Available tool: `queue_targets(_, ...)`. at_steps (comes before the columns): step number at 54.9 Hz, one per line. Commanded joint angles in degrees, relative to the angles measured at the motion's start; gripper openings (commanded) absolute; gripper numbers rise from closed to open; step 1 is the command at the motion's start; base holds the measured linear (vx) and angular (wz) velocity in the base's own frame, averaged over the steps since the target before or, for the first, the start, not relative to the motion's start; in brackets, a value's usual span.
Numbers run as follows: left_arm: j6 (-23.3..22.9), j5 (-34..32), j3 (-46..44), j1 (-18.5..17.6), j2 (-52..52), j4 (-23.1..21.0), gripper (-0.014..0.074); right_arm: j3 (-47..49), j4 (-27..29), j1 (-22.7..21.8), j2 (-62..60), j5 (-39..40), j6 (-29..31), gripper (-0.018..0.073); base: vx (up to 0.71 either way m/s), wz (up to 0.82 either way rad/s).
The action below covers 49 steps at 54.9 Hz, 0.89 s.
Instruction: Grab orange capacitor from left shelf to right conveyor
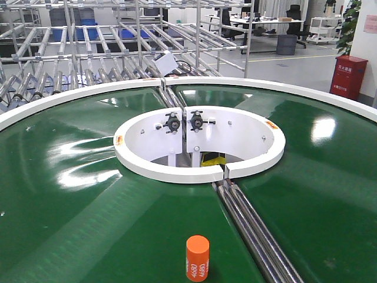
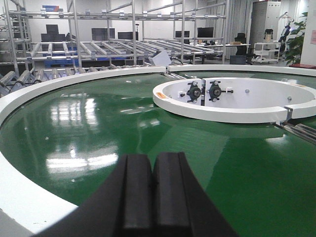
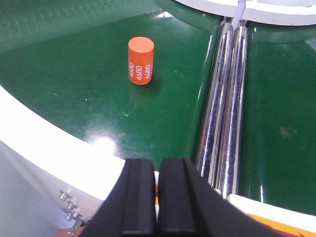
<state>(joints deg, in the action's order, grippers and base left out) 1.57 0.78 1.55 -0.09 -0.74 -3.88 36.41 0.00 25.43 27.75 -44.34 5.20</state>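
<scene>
Closest to me, the right pincer [image 3: 158,197] hangs just outside the white rim [image 3: 44,148], pads pressed together with nothing between them. The left pincer [image 2: 152,192] is the same story — black pads shut tight, empty, parked low over the belt's near left side.

A bit further in, the capacitor [image 3: 140,61] stands upright on the green belt [image 3: 74,89], white "4680" readable down its side. It's near the rim, just left of the shiny roller seam [image 3: 224,98] but not touching it, and well apart from both pincers. From the front camera it sits at the very near edge of the conveyor [image 1: 70,194], nothing leaning on it.

Beyond that is the white centre ring [image 1: 153,168], and past the far rim the metal racks [image 1: 88,53] with some blue bins [image 1: 88,26] showing through the rails.

So by my read the job's basically done — part is off the shelf, sitting on the conveyor, released. All I'd guess is left is the arms pulling back to rest, if even that.
</scene>
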Motion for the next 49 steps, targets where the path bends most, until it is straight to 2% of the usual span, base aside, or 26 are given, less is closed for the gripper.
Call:
queue_targets(1,-0.06,-4.65,1.86,-0.24,-0.67,-0.42,-0.0006,1.42,0.0,-0.24,-0.61,2.73,0.19,-0.0015,0.0,0.0)
queue_targets(24,-0.06,-4.65,1.86,-0.24,-0.67,-0.42,-0.0006,1.36,-1.15,-0.43,-1.57,2.81,0.43,-0.0012,0.0,0.0)
queue_targets(28,-0.06,-4.65,1.86,-0.24,-0.67,-0.42,-0.0006,-0.26,-1.54,-2.63,-3.76,5.3,0.57,-0.0011,0.0,0.0)
queue_targets(32,-0.06,-4.65,1.86,-0.24,-0.67,-0.42,-0.0006,-4.4,-1.67,-6.65,-7.69,9.75,0.57,-0.0011,0.0,0.0)
queue_targets(43,-0.06,-4.65,1.86,-0.24,-0.67,-0.42,-0.0006,-19.32,-1.79,-16.87,-19.31,24.23,0.33,-0.0011,0.0,0.0)
queue_targets(49,-0.06,-4.65,1.86,-0.24,-0.67,-0.42,-0.0006,-25.83,-1.42,-20.34,-22.92,31.1,-0.02,-0.0011,0.0,0.0)
